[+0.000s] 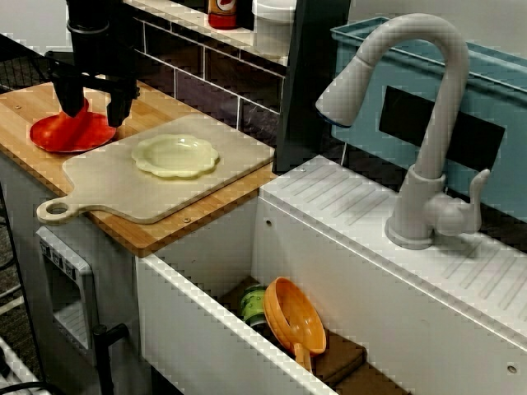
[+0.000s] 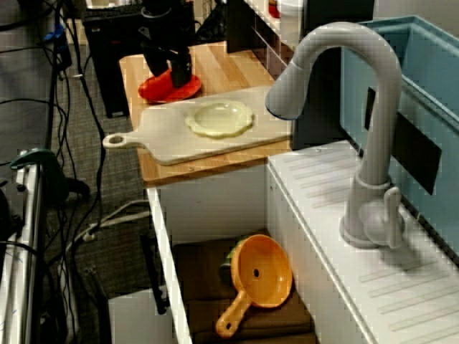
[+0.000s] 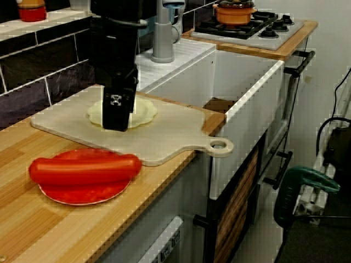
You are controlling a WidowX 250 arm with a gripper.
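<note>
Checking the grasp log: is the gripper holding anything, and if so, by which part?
Nothing is held. The gripper hangs open just above the sausage, which lies flat on the red plate, with a gap between them.

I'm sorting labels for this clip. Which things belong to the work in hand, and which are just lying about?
In hand:
- gripper, open, nearest the sausage
- red sausage
- red plate under it

Lying about:
- yellow plate
- cutting board
- orange strainer in the sink
- faucet
- orange pot
</note>
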